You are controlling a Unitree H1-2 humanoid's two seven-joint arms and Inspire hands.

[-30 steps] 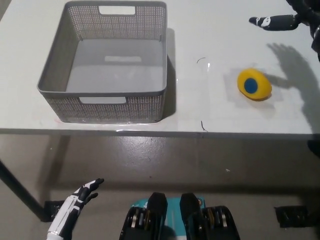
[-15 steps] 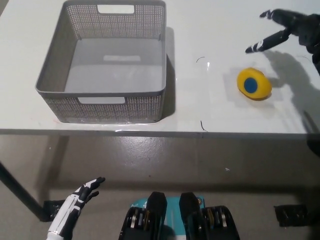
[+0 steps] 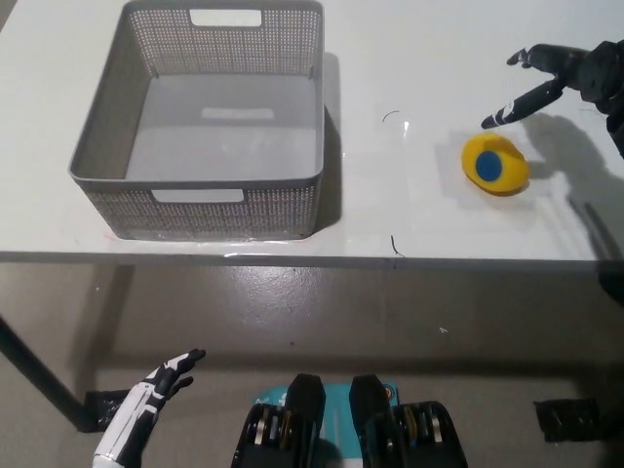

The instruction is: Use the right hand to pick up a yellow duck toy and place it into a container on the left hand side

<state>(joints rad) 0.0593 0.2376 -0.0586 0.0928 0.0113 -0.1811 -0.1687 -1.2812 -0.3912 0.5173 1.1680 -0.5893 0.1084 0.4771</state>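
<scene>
A yellow duck toy [image 3: 495, 164] with a blue spot lies on the white table [image 3: 429, 224] toward its right side. My black right hand [image 3: 558, 76] hovers above and behind it at the upper right, open with fingers spread, one fingertip reaching down close to the toy's top without holding it. A grey mesh basket [image 3: 117, 146] stands at the table's left, with nothing inside. My white left hand [image 3: 146, 405] rests low at the lower left, below the table's front edge, open.
The table's front edge runs across the picture just below the basket and toy. Small dark marks [image 3: 394, 244] show on the tabletop between basket and toy. Grey floor lies beneath.
My right hand has swung from pointing left near the top edge to fingers spread and lowered toward the duck toy. The toy, basket and left hand have not moved.
</scene>
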